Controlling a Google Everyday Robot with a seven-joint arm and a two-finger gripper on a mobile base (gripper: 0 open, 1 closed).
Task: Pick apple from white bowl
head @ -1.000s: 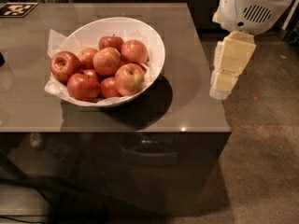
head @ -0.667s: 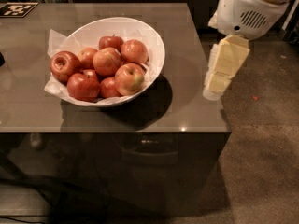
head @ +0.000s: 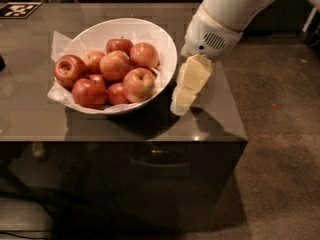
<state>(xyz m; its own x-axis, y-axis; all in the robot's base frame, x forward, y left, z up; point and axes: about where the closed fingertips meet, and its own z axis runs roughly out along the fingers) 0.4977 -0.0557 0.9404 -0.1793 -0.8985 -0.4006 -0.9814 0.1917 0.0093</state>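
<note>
The white bowl stands on the table, lined with crinkled white paper and holding several red apples. The apple with a pale yellow-green blush around its stem lies at the front right of the pile, close to the rim. My gripper, pale yellow, hangs from the white arm just right of the bowl. It points down at the tabletop beside the bowl's right rim, outside the bowl. It holds nothing that I can see.
The bowl sits on a glossy brown table whose right edge is just right of the gripper. A black-and-white marker tag lies at the table's far left corner. Bare concrete floor lies to the right.
The arm and gripper have moved left from beside the table's right edge to over the table, close to the bowl's right rim. The apples and bowl have not moved.
</note>
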